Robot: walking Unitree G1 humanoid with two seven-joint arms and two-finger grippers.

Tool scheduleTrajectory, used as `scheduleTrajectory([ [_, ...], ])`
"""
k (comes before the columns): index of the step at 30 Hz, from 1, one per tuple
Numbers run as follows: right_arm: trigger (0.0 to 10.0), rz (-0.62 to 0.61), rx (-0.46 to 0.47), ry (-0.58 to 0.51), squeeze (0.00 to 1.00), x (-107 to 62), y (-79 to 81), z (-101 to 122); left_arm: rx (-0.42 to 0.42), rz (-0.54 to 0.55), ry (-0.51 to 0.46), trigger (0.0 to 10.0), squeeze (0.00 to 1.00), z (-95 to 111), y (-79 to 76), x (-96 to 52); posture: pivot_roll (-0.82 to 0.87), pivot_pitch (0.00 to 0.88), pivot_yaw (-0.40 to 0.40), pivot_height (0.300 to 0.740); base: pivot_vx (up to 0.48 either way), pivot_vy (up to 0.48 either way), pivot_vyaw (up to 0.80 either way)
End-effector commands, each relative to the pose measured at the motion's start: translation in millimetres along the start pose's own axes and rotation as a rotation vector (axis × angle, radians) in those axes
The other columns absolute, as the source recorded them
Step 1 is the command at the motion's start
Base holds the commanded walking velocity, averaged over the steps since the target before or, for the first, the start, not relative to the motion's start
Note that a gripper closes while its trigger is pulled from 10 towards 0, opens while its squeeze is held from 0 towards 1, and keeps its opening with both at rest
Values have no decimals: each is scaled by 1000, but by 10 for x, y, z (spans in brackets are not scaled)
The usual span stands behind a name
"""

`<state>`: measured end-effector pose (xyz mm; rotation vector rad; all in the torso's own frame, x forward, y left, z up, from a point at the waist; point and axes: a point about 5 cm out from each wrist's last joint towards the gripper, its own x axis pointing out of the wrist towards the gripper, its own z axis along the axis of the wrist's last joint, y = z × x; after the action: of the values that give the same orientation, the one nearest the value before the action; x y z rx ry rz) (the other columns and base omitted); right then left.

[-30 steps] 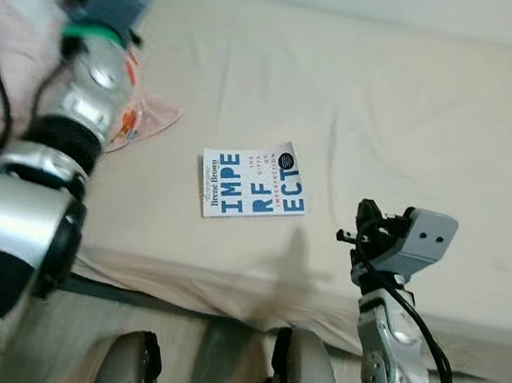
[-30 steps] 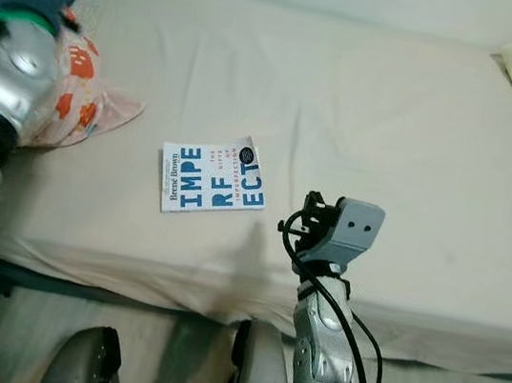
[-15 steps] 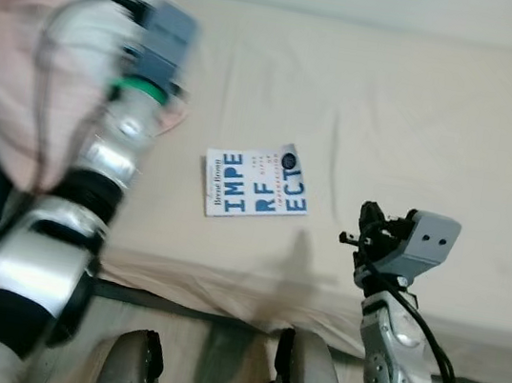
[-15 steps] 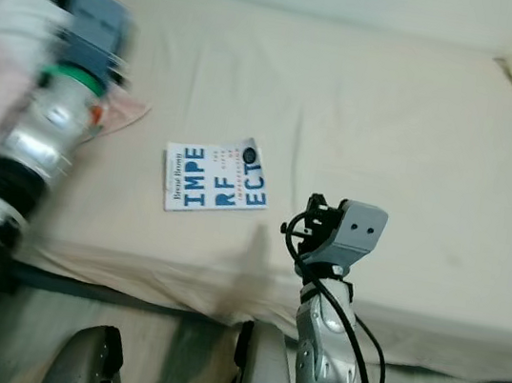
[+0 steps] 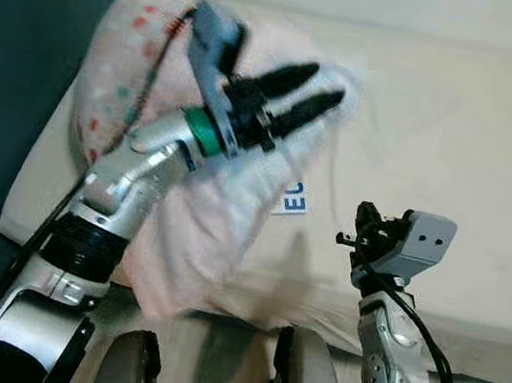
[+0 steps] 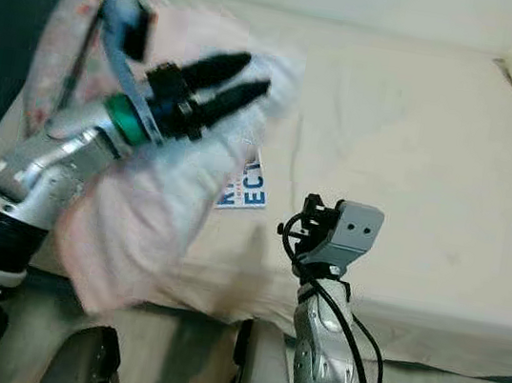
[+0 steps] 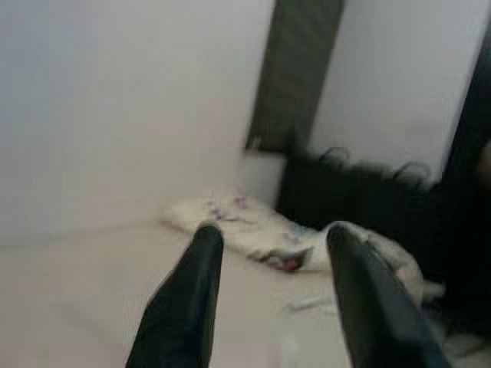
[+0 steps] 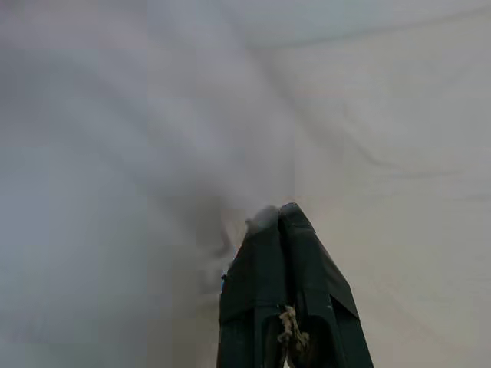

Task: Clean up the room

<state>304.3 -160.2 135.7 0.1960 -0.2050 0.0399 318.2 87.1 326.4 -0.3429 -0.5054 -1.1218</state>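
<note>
Swinging across the bed (image 5: 441, 113), the left hand (image 5: 307, 93), fingers parted and empty, has dropped the pink pillow (image 5: 202, 232) over the book (image 5: 295, 198); the right hand (image 5: 362, 238) stays pinched shut, idle.

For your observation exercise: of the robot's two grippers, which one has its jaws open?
The left gripper, raised above the pink pillow, has its jaws spread apart; the right gripper, low at the bed's edge, has them pressed together.
</note>
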Motion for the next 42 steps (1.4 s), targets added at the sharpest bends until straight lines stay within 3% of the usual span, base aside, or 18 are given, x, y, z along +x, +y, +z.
scheduleTrajectory([
  [1, 10000, -1, 1, 23, 0, -26, -8, -46, -58, -94, -92, 10000, 0, 192, -112, -12, -80, 129, 59, 596, 0, 0, 0],
  [3, 10000, 1, 1, 23, 0, -22, -3, -48, -109, -136, -108, 10000, 0, 239, -156, -83, -78, 125, 59, 596, 0, 0, 0],
  [6, 10000, 4, 1, 22, 0, -15, 5, -47, -89, -127, -15, 10000, 0, 124, -164, -157, -76, 123, 61, 596, 0, 0, 0],
  [7, 10000, 4, 2, 22, 0, -13, 7, -47, -51, -78, 76, 10000, 0, -1, -126, -176, -76, 123, 61, 596, 0, 0, 0],
  [10, 10000, 4, 3, 22, 0, -11, 9, -48, 19, 335, 424, 10000, 0, -576, 259, -319, -73, 127, 64, 596, 0, 0, 0],
  [11, 10000, 4, 3, 22, 0, -13, 9, -49, 28, 437, 480, 10000, 0, -696, 348, -407, -73, 129, 67, 596, 0, 0, 0],
  [15, 10000, 1, 4, 23, 0, -22, 8, -53, -14, 547, 528, 10000, 71, -851, 418, -577, -75, 133, 67, 596, 0, 0, 0],
  [16, 10000, -1, 4, 24, 0, -31, 4, -57, -81, 617, 547, 10000, 1000, -948, 437, -712, -75, 134, 68, 596, 0, 0, 0],
  [17, 10000, -1, 4, 24, 0, -31, 4, -57, -81, 617, 547, 10000, 1000, -948, 437, -712, -75, 134, 68, 596, 0, 0, 0],
  [19, 10000, -5, 5, 27, 0, -53, -6, -65, -216, 767, 547, 10000, 1000, -1099, 455, -994, -77, 142, 68, 596, 0, 0, 0],
  [20, 10000, -5, 5, 27, 0, -53, -6, -65, -216, 767, 547, 10000, 1000, -1099, 455, -994, -77, 142, 68, 596, 0, 0, 0],
  [23, 10000, -6, 3, 36, 0, -77, -19, -81, -460, 1008, 347, 10000, 1000, -1115, 522, -1340, -66, 149, 59, 596, 0, 0, 0],
  [24, 10000, -6, 3, 36, 0, -77, -19, -81, -460, 1008, 347, 10000, 1000, -1115, 522, -1340, -66, 149, 59, 596, 0, 0, 0],
  [25, 10000, 0, 3, 41, 0, -74, -13, -89, -523, 1137, 251, 10000, 1000, -1115, 557, -1577, -63, 152, 54, 596, 0, 0, 0],
  [26, 10000, 1, 3, 42, 0, -72, -11, -90, -526, 1158, 241, 10000, 1000, -1115, 561, -1623, -63, 152, 54, 596, 0, 0, 0],
  [35, 10000, 27, 7, 53, 0, -58, 33, -98, -495, 1130, 217, 10000, 1000, -1034, 420, -2052, -48, 169, 37, 596, 0, 0, 0],
  [39, 10000, 30, 8, 59, 0, -66, 36, -109, -530, 1059, 200, 10000, 1000, -1016, 330, -2021, -42, 172, 33, 596, 0, 0, 0],
  [42, 10000, 37, 10, 65, 0, -66, 55, -122, -614, 990, 186, 10000, 1000, -1086, 238, -1926, -41, 172, 27, 596, 0, 0, 0],
])
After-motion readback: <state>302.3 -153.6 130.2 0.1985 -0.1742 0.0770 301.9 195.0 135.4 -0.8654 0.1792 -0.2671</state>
